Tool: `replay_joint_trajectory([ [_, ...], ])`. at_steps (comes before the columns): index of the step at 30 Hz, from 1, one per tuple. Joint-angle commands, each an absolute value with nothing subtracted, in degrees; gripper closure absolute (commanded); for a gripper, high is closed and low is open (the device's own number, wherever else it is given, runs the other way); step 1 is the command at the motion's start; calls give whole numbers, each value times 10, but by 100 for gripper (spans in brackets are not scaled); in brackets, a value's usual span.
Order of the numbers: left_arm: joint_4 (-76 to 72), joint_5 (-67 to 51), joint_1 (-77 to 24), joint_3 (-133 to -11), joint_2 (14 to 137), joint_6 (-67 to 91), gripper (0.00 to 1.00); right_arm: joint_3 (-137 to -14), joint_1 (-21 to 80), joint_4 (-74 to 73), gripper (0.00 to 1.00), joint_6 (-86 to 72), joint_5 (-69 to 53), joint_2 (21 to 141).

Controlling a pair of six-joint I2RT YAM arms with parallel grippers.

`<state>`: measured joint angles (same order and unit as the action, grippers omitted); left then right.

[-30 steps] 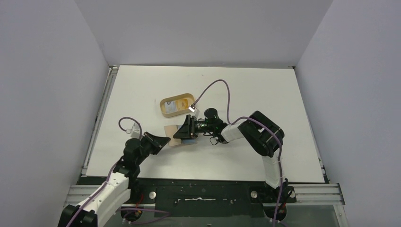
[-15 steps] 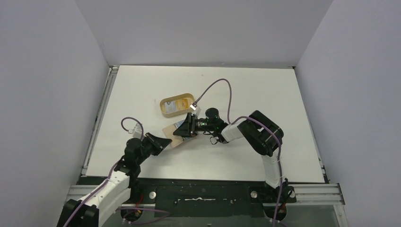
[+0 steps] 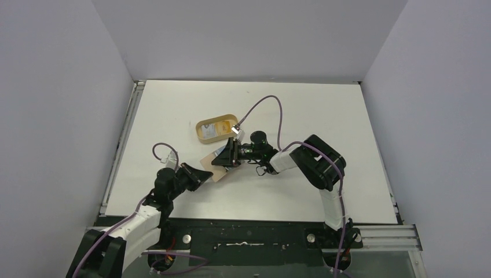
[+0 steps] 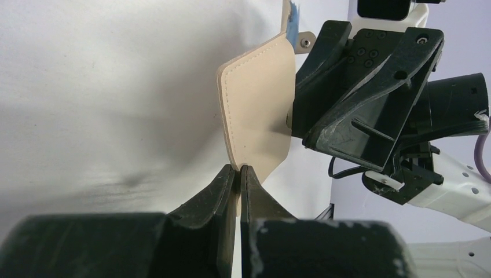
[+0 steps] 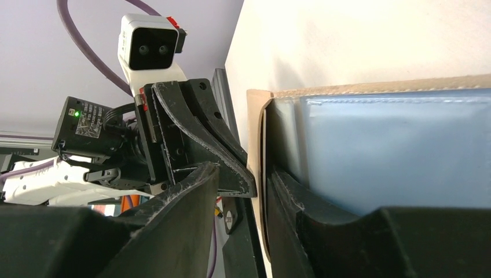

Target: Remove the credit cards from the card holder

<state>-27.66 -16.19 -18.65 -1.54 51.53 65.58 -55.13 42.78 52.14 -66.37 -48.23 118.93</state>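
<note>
The tan card holder is held partly open and raised off the table between both grippers. My left gripper is shut on its near edge; in the left wrist view the fingers pinch the tan flap. My right gripper is open, its jaws astride the other flap. In the right wrist view one finger lies inside against a light blue credit card under a clear sleeve, and the other finger stays outside the tan edge. A blue card corner shows past the flap.
An oval tan tray with a yellow inside holds a white-and-yellow item just behind the grippers. The table's metal rail runs along the left edge. Grey walls stand on three sides. The right arm's purple cable loops above the tray.
The card holder has tilted but stayed in about the same place. My right gripper has moved slightly; my left gripper has stayed pinched on the near edge.
</note>
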Motion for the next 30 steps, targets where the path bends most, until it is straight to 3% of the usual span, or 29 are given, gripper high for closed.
replay_joint_trajectory([
  [1, -305, -210, -189, -10, 515, 650, 100, -573, 433, 588, 68, -661, -484, 1191],
  [9, -266, -213, -181, -1, 477, 645, 100, -550, 417, 594, 81, -664, -478, 1183],
  [30, -225, -217, -162, 9, 444, 638, 100, -526, 393, 669, 81, -714, -517, 1192],
])
